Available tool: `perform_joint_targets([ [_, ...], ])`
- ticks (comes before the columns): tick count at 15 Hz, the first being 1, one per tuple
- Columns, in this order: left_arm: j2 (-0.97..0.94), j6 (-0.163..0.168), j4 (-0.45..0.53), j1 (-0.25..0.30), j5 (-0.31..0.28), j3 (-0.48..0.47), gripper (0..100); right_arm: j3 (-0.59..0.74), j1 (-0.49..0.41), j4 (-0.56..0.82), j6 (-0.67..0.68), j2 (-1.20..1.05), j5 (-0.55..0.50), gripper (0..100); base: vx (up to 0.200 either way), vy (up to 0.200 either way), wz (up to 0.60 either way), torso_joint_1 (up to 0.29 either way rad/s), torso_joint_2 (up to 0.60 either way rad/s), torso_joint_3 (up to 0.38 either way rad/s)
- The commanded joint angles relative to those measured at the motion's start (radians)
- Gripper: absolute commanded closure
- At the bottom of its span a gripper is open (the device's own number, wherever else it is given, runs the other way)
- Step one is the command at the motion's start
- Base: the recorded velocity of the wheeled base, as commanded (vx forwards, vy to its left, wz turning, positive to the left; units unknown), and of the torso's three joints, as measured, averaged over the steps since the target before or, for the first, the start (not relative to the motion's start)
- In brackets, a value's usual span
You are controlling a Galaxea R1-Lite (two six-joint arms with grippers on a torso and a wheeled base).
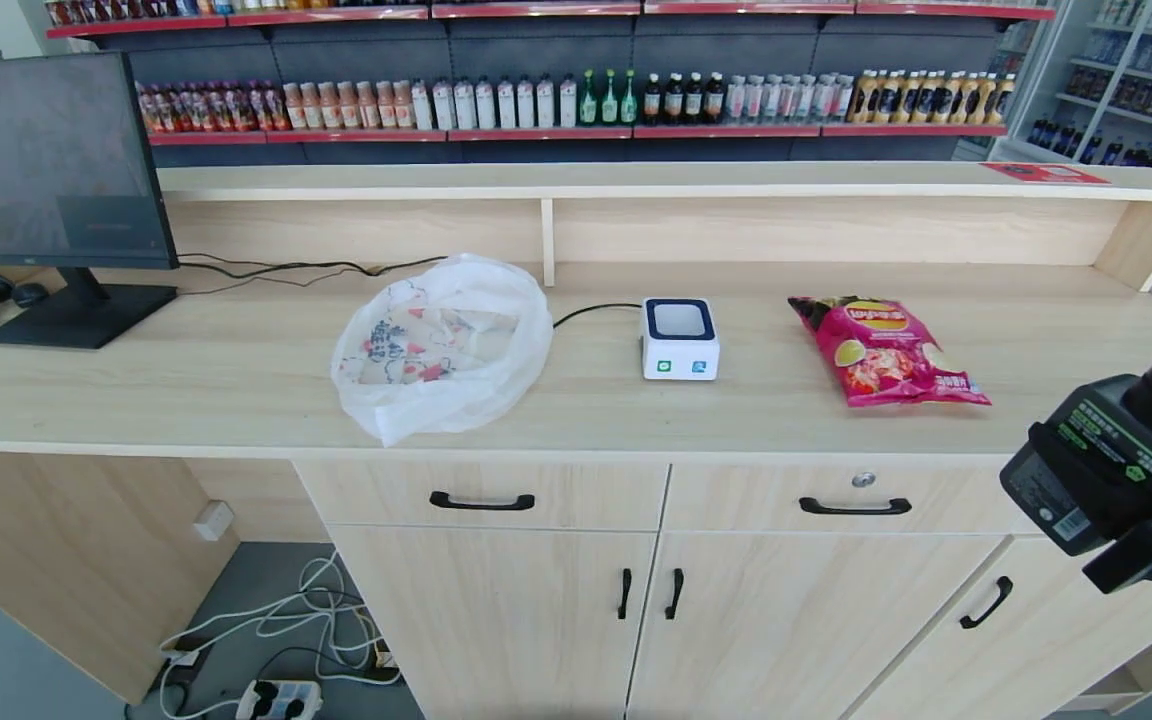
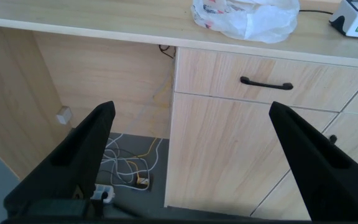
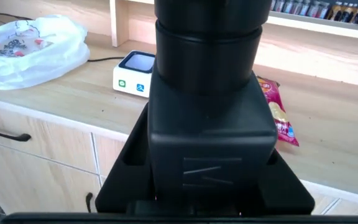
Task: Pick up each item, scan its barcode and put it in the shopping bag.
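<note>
Evidently staged for pick-scan-bag flow: chip bag point(image 1: 886, 350) at 3 o'clock of scanner point(image 1: 680, 338), shopping bag point(image 1: 446, 345) at 9 o'clock, mouth seemingly open. Left gripper point(image 2: 191, 109) released, empty. Right arm point(image 1: 1126, 470): gripping a black device.

Black left tool point(image 2: 191, 107), broad wedge-shaped fingers point(image 2: 82, 152)
</note>
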Motion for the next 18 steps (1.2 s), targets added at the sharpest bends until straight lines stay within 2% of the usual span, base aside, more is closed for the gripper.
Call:
perform_joint_targets([
  [1, 0.0, -0.002, 0.0, 0.001, 0.001, 0.0, 0, 0.0, -0.002, -0.001, 0.001, 0.007, 0.0, 100, 0.0, 0.0, 0.0, 0.0, 0.0, 0.0],
  [2, 0.0, 0.0, 0.0, 0.001, 0.001, 0.0, 0, 0.0, -0.002, -0.001, 0.001, 0.007, 0.0, 100, 0.0, 0.0, 0.0, 0.0, 0.0, 0.0],
  [14, 0.0, -0.016, -0.003, 0.001, 0.004, 0.0, 0, 0.0, -0.002, 0.02, -0.003, -0.007, 0.008, 100, 0.0, 0.2, 0.0, 0.005, 0.0, 0.002],
  [18, 0.0, -0.016, -0.003, 0.001, 0.004, 0.0, 0, 0.0, 0.003, 0.019, -0.01, 0.004, 0.043, 100, 0.0, 0.2, 0.0, 0.002, 0.0, 0.002],
])
